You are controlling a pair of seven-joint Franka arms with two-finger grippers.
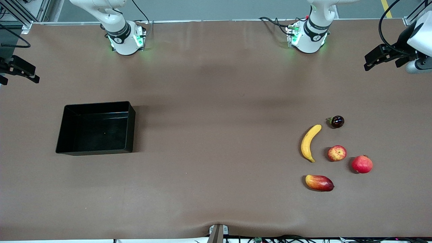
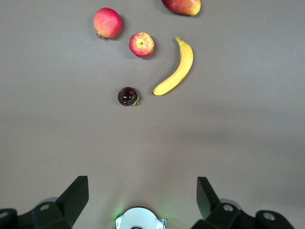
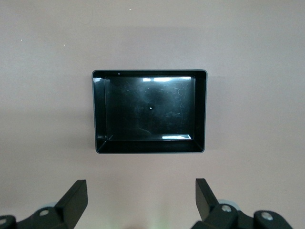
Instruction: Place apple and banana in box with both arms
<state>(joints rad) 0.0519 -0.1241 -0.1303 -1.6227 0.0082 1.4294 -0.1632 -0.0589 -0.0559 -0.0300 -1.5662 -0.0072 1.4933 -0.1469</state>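
The apple (image 1: 337, 153), small and red with yellow streaks, lies on the brown table toward the left arm's end, beside the curved yellow banana (image 1: 309, 142). Both show in the left wrist view, the apple (image 2: 142, 44) and the banana (image 2: 175, 68). The black box (image 1: 132, 123) stands empty toward the right arm's end and fills the middle of the right wrist view (image 3: 200, 112). My left gripper (image 1: 383, 59) hangs high in the air at its end of the table, open and empty (image 2: 143, 185). My right gripper (image 1: 20, 70) hangs high at the other end, open and empty (image 3: 141, 187).
A small dark round fruit (image 1: 337, 121) lies just farther from the front camera than the banana's tip. A larger plain red round fruit (image 1: 362, 164) lies beside the apple. A red-yellow mango (image 1: 319, 182) lies nearer to the front camera than the banana.
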